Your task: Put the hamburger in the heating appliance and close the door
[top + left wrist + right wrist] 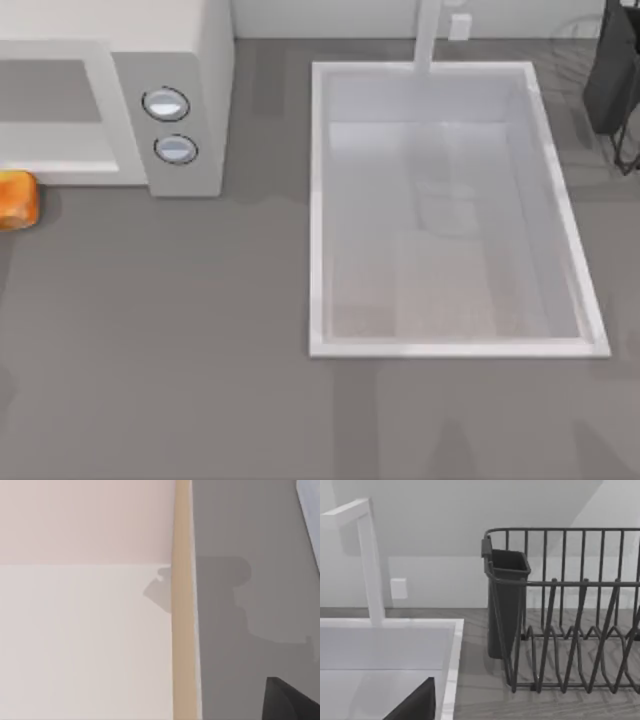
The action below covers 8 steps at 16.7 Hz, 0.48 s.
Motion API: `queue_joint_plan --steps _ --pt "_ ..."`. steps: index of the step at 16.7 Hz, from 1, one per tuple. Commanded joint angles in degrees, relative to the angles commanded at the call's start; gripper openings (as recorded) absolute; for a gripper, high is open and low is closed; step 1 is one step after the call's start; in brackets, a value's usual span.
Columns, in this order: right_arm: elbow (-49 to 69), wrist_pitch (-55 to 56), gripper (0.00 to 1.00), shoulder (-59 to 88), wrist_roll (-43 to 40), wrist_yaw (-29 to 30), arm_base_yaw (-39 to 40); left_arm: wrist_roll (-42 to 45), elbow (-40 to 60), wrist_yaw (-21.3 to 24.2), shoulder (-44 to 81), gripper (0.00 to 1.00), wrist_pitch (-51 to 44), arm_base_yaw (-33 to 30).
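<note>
The hamburger [17,201] is seen on the grey counter [200,330] at the far left edge, just in front of the microwave [170,90], whose door [55,105] is open. Neither gripper's finger state can be told.

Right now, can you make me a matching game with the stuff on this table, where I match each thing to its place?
Things:
1. small orange-bun hamburger
2. large white boxy microwave
3. big white rectangular sink basin
4. dark wire dish rack

Places:
A. far right corner of the table
B. middle of the table, under the white faucet
C. far left corner, its two knobs facing the front
D. left edge of the table, just in front of the microwave

Pairs: 1-D, 2-C, 3-B, 4-A
</note>
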Motion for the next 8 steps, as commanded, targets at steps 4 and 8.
queue_joint_plan --steps 4,8 --pt "0.0 0.0 1.0 0.0 0.0 0.0 0.0 0.11 -5.63 0.11 2.69 0.0 8.28 0.12" --pt "0.0 0.0 1.0 0.0 0.0 0.0 0.0 0.25 -11.6 0.24 5.62 0.0 17.07 0.29"
